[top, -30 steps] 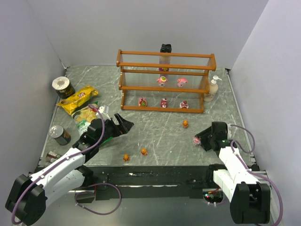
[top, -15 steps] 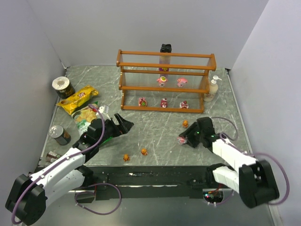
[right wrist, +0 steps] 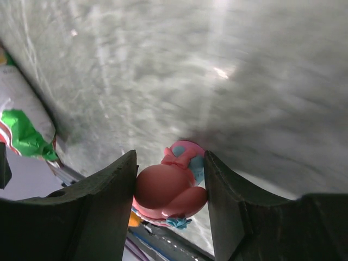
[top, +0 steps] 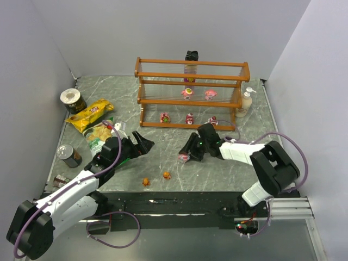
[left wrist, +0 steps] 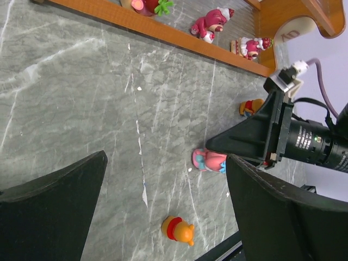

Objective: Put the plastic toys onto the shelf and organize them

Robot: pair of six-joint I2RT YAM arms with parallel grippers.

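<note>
My right gripper is shut on a pink plastic toy with a bow and blue bits, low over the table's middle; its fingers press both sides. My left gripper stands wide open just to its left, holding nothing. Two orange toys lie near the front edge, one of them below the open left fingers. A third orange toy peeks from behind the right gripper. The wooden shelf holds several pink toys, two on the middle tier and three on the bottom.
Chip bags lie at the left, with cans around them. A soap bottle stands by the shelf's right end. A black object sits behind the shelf.
The right arm swung left across the table, carrying the pink toy from the right side to the middle. The left arm has not moved.
</note>
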